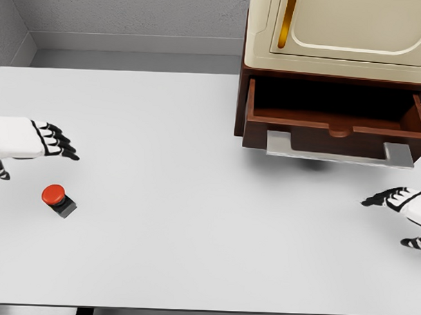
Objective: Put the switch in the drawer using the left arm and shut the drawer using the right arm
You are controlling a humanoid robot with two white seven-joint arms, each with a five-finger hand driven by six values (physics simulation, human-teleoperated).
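The switch (57, 198), a red round button on a small grey base, lies on the white table at the left. My left hand (57, 141) hovers just above and behind it with fingers stretched out, holding nothing. The brown drawer (336, 125) stands pulled out from the cabinet at the upper right, with a grey handle bar (339, 151) along its front. My right hand (396, 199) is at the right edge, below the drawer's right end, fingers relaxed and empty.
A cream and brown cabinet (339, 31) with a gold handle sits at the back right of the white table (195, 198). A grey wall runs behind the table. The table's front edge lies along the bottom of the view.
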